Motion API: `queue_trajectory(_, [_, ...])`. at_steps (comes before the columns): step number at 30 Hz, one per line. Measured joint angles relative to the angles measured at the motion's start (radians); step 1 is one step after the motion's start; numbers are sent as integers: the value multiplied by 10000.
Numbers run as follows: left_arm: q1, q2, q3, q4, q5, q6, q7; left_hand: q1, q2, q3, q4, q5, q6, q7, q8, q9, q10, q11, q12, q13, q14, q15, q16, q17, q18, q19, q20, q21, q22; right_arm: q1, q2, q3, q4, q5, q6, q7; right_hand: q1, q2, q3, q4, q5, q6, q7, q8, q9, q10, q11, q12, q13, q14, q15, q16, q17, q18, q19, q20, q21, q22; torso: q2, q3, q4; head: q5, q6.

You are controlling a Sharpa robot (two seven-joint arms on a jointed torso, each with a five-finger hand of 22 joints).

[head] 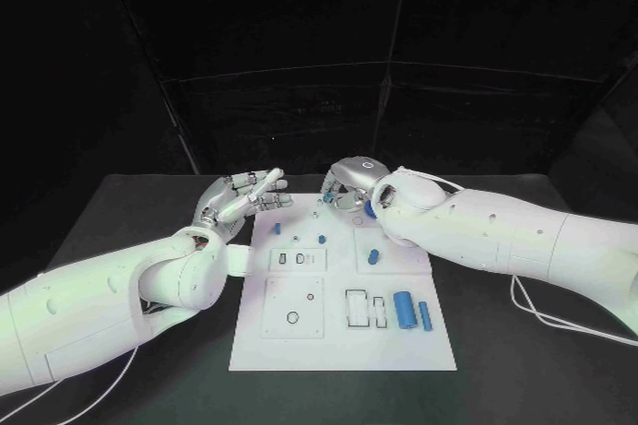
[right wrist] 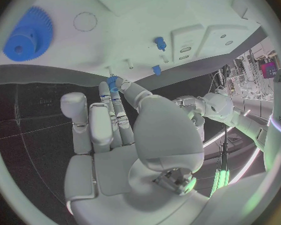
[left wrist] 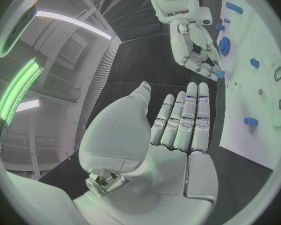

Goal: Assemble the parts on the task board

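The white task board (head: 343, 347) lies in the middle of the black table. My right hand (head: 357, 179) hovers over the board's far edge and pinches a small blue toothed part (right wrist: 113, 81) between thumb and a fingertip; the same part (left wrist: 220, 74) shows at its fingertips in the left wrist view. A large blue gear (right wrist: 29, 34) sits on the board close to that hand. My left hand (head: 246, 196) is raised beside the board's far left corner, its fingers (left wrist: 181, 120) straight and apart, holding nothing.
Two blue cylinders (head: 403, 310) (head: 426, 316) lie on the board's right side, with a small blue piece (head: 373, 255) above them. Small blue pegs (head: 277, 229) (head: 321, 238) stand near the far left. Rectangular slots (head: 294, 257) and a square plate (head: 295, 307) mark the board.
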Motion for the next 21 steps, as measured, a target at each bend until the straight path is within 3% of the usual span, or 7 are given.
queue_trajectory(21, [0, 64, 0, -31, -1, -65, 2, 0, 0, 2, 2, 0, 0, 0, 0, 2, 0, 0, 0, 0, 0, 0, 1, 0, 0, 0, 0, 0, -7, -3, 944, 1, -1215, 50, 298, 144, -48, -48, 0, 111, 0, -1, 0, 0, 1, -15, 13, 1, -14, 0, 0, 0, 11, 1, -1, 0, 38, 33, 11, 4, -4, 5, 32])
